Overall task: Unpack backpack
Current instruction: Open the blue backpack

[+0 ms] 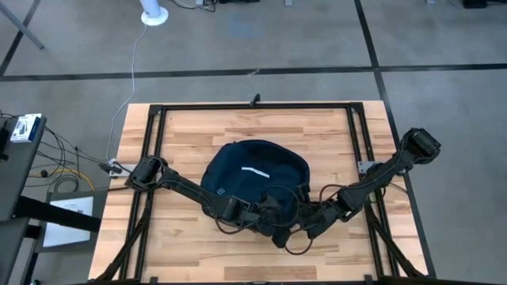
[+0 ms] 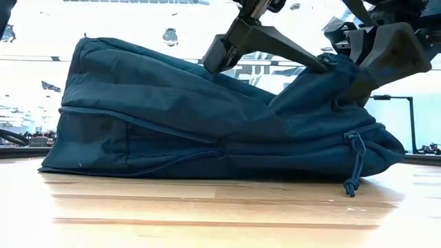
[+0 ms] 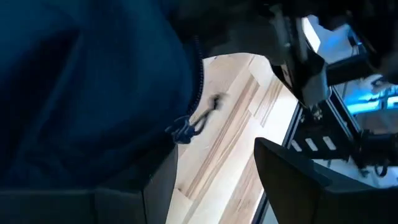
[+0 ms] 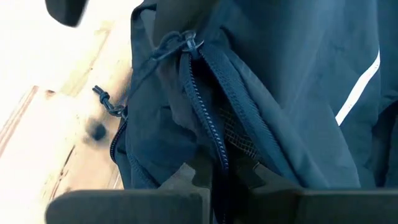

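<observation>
The dark navy backpack (image 1: 253, 170) lies flat on the wooden table (image 1: 182, 134) with its white stripe (image 1: 255, 171) facing up. A zip cord (image 2: 353, 165) hangs at its near right end. Both grippers are at that near end. My left gripper (image 3: 211, 168) is open beside the bag's edge (image 3: 81, 81), with bare table showing between its fingers. My right gripper (image 4: 221, 171) is shut on the bag's zipper edge. In the low view the fabric there (image 2: 331, 76) is raised into a peak under the two grippers. My left gripper has one finger (image 3: 124, 196) against the backpack's navy fabric beside the zipper edge (image 3: 196, 81), and the fabric hides that finger's tip. The other finger (image 3: 298, 180) stands free over the table. My right gripper pinches the fabric along the open zipper (image 4: 214, 146) between its two fingers, slanting down from the table's right. The pinched edge is pulled up while the rest of the backpack lies on the table.
A black metal frame (image 1: 253, 105) runs around the table top, with rails at left (image 1: 150, 142) and right (image 1: 360, 142). A thin dark cable (image 1: 297, 247) loops on the wood near the front. Bare wood lies left, right and behind the bag.
</observation>
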